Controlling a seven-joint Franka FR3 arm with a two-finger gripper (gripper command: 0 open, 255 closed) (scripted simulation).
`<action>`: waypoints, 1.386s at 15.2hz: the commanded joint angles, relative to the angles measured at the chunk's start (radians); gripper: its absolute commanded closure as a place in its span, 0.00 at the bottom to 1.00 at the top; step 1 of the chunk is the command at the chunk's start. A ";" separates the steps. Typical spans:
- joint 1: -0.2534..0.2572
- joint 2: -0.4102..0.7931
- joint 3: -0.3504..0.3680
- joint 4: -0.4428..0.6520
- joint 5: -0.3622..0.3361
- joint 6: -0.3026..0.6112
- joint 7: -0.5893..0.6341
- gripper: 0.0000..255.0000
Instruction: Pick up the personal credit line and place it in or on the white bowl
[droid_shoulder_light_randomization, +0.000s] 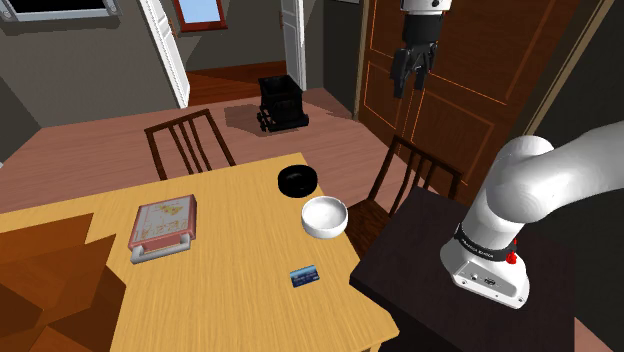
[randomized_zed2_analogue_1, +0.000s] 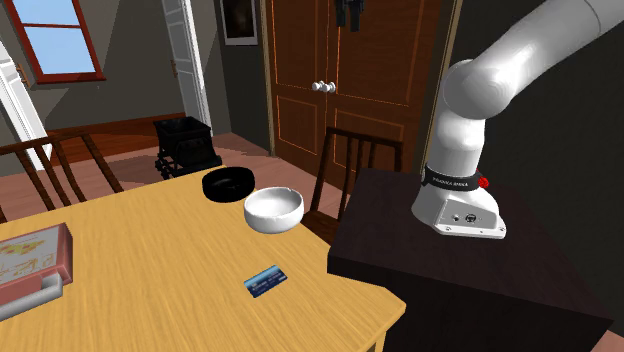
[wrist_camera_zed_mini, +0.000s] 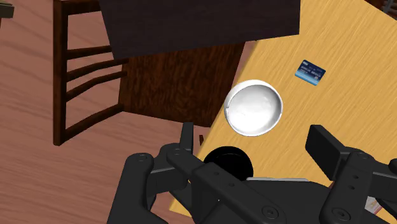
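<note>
The credit card (droid_shoulder_light_randomization: 304, 276) (randomized_zed2_analogue_1: 266, 282) (wrist_camera_zed_mini: 310, 72) is small and blue and lies flat on the wooden table (droid_shoulder_light_randomization: 230, 300) near the edge beside the stand. The white bowl (droid_shoulder_light_randomization: 324, 216) (randomized_zed2_analogue_1: 273, 209) (wrist_camera_zed_mini: 254, 107) stands upright and empty a short way behind the card. My black gripper (droid_shoulder_light_randomization: 408, 86) (randomized_zed2_analogue_1: 349, 14) (wrist_camera_zed_mini: 254, 137) hangs high in the air, far above the table's edge and beyond the bowl. It is open with nothing between its fingers (wrist_camera_zed_mini: 188, 135). Looking down along them, I see the bowl below and the card farther off.
A black bowl (droid_shoulder_light_randomization: 297, 181) (randomized_zed2_analogue_1: 228, 184) (wrist_camera_zed_mini: 229, 163) sits just behind the white one. A pinkish book (droid_shoulder_light_randomization: 163, 226) (randomized_zed2_analogue_1: 30, 262) lies toward the shoulder view's left. Wooden chairs (droid_shoulder_light_randomization: 415, 175) (droid_shoulder_light_randomization: 188, 140) stand at the table's sides. The dark stand (droid_shoulder_light_randomization: 430, 265) abuts the table.
</note>
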 joint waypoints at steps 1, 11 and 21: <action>0.000 0.000 0.000 0.000 0.000 0.000 0.000 0.00; 0.103 0.313 0.099 0.002 -0.005 0.194 -0.080 0.00; 0.187 0.656 0.205 0.076 -0.053 0.342 -0.129 0.00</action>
